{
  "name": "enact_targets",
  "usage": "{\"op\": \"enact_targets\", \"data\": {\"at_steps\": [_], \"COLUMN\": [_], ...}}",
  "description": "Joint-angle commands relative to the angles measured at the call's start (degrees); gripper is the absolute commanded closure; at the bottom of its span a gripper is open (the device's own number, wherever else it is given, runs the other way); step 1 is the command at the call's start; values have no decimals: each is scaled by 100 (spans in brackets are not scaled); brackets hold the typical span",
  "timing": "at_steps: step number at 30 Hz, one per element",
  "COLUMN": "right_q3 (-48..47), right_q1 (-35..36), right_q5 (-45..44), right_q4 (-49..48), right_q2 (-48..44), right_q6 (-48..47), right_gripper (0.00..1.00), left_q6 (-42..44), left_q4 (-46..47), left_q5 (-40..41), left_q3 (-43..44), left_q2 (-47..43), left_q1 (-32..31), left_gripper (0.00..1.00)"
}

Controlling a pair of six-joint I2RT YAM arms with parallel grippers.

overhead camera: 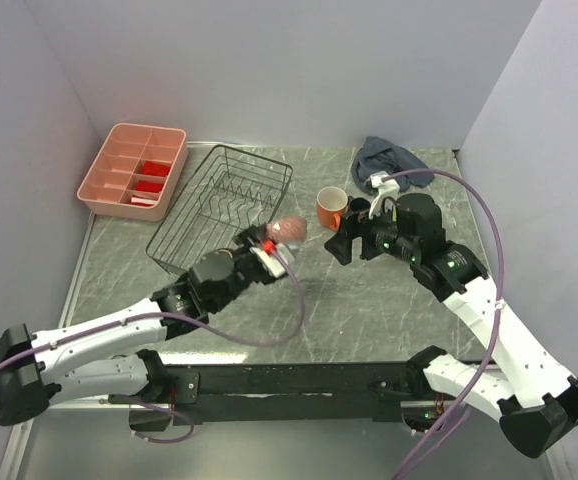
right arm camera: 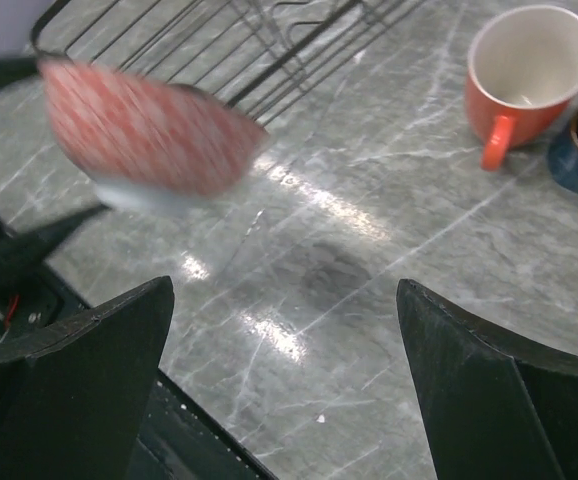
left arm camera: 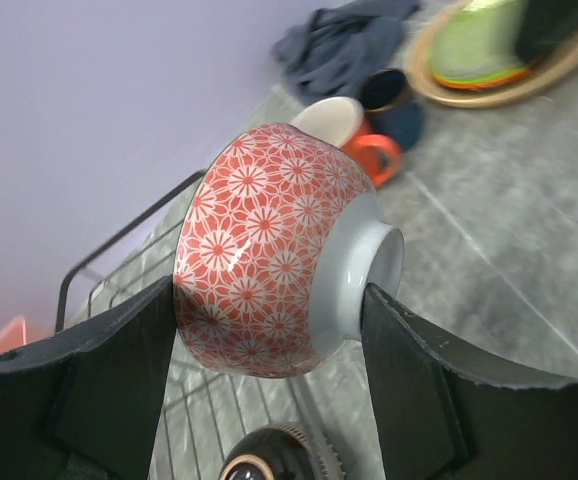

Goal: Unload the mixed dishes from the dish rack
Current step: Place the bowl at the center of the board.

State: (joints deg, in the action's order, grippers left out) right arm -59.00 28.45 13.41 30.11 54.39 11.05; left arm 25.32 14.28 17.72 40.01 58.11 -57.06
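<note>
Between the fingers of the left gripper (left arm camera: 269,325) sits the pinkish bowl (left arm camera: 269,260), with a red flower pattern outside and a grey foot ring. The jaws are clamped across it, and it lies tipped on its side with the foot toward my side of the table, near the orange mug (left arm camera: 354,140). From the top camera I see it held in the air just off the right-hand edge of the dish rack (overhead camera: 219,205), between rack and mug, above the marbled table (overhead camera: 359,310).

Just right of the mug stands the small dark blue cup (left arm camera: 394,100). Farther out, the lime green plate (left arm camera: 479,45) rests on the tan-yellow plate (left arm camera: 509,93), near a crumpled blue-grey cloth (left arm camera: 344,40). What I take for the dark brown bowl (left arm camera: 274,465) shows at the bottom edge of the left wrist view, down by the rack, too cropped to be sure. The pink compartment tray (overhead camera: 134,170) sits left of the rack. My right gripper (right arm camera: 289,370) hangs high near the mug, fingers spread wide with nothing between them.

I judge this to be mid-transfer: the bowl is out of the rack but not yet set down. Next I would pass it to my right gripper, closing that on it before the left lets go. The mug and my right arm are close, so the path needs care.
</note>
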Motion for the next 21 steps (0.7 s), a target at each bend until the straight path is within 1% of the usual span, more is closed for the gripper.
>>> {"op": "enact_targets", "data": {"at_steps": [1,2,7,13,16,21], "right_q3": [-471,-559,-770,-823,-911,-1113], "right_q1": [-23,-15,-23,-15,-23,-15], "right_q5": [741,968,1558,2472,2762,3229], "right_q4": [-5,56,250,338,530,1189], "right_q2": [133,151,326,651,836,1196], "right_q6": [-514,-594,-1007,-1052,-1341,-1755], "right_gripper": [0,0,0,0,0,0], "left_q6": [877,948,1203,1370,1467,1502], "left_q4": [901,909,1059,1173,1182,1138], "left_q5": [136,127,4,-128,-163,-225], "left_q3": [-81,-98,-107,-195,-230,-239], "left_q2": [113,148,306,394,421,491], "left_q1": [-551,-622,-956,-1378,-1571,-1756], "left_gripper": [71,71,71,70,70,70]}}
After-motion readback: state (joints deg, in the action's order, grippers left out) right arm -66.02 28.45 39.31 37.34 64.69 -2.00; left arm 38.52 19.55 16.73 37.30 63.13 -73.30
